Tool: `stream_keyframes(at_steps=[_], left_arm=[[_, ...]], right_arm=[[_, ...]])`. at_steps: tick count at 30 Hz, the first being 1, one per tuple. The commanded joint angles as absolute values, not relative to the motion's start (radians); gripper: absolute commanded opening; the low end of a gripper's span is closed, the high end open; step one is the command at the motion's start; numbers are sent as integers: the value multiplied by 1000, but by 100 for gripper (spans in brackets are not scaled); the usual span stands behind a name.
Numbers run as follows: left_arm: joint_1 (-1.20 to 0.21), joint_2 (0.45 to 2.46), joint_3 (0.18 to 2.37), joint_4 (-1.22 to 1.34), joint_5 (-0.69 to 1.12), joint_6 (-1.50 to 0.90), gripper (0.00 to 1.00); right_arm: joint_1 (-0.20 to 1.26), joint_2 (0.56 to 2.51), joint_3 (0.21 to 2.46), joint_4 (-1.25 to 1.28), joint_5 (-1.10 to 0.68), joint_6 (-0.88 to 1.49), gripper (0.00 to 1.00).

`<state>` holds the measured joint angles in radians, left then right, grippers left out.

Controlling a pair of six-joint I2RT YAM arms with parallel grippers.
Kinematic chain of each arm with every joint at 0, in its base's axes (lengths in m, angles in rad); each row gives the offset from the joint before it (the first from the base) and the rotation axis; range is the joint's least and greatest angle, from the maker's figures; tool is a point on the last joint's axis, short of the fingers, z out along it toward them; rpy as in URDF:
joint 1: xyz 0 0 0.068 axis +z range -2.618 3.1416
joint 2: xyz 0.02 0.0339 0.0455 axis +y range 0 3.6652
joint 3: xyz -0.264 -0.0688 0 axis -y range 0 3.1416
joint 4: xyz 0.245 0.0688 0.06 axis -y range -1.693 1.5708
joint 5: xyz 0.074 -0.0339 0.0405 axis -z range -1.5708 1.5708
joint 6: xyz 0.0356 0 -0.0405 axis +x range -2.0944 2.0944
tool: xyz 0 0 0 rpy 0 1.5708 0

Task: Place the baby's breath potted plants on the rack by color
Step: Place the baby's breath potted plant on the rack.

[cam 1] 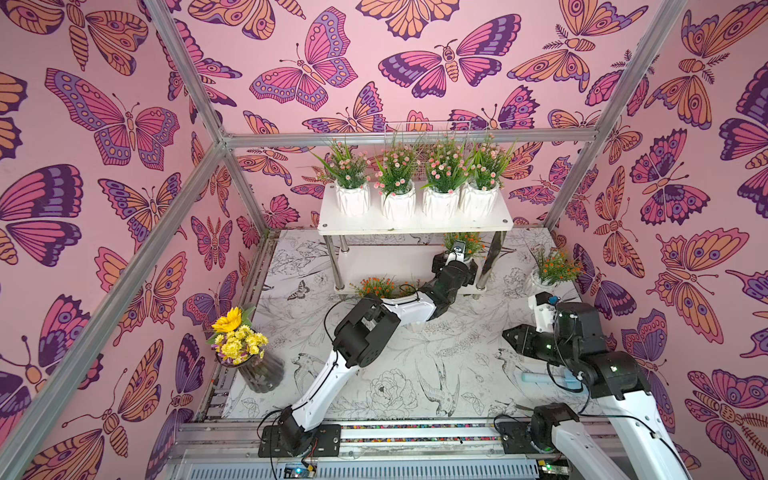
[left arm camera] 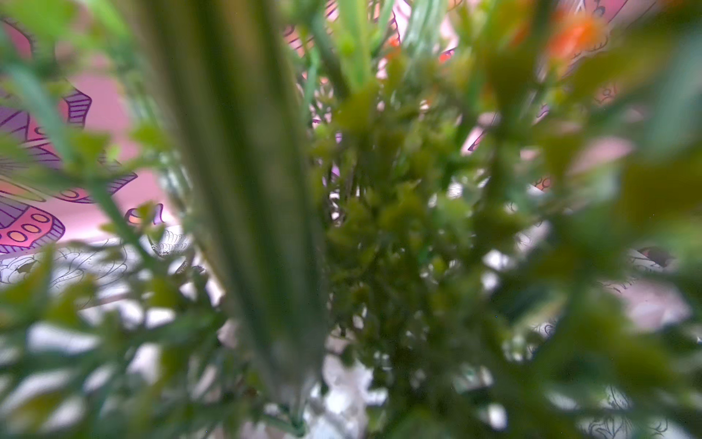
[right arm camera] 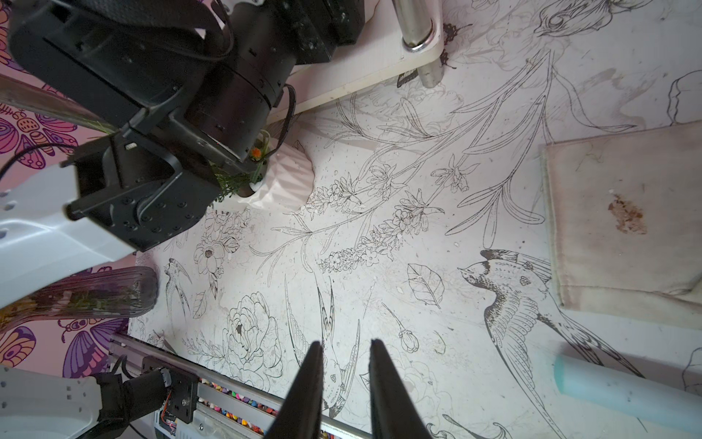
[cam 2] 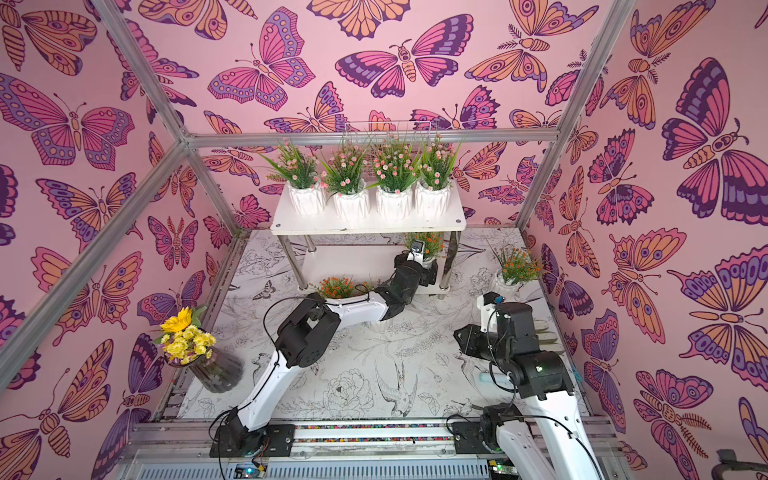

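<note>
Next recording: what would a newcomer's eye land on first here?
The loud butterfly-print walls surround everything. Against the back wall, four pink-flowered pots line the top shelf of the white rack, while the left arm reaches beneath it toward an orange-flowered plant. A yellow sunflower bouquet stands at the left edge of the table.
</note>
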<state>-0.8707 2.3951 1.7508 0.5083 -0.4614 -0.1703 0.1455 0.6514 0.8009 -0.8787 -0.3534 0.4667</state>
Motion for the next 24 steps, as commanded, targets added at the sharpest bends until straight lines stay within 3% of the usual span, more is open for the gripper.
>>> stream_keyframes(at_steps=[1,7,10,24], left_arm=[[-863,2413,1787,592,-482,-187,63],[-864,2419,1783,593,-470,-204,91],[-863,2419,1784,597,-461,-202,99],[-887,2288,1627,661,-457,-151,100]], right_arm=[[141,642,795,-878,-358,455,24],[141,642,793,-877,-358,454,24],[141,640,795,-879,-358,454,24],[141,637,796,-881,-349,458,24]])
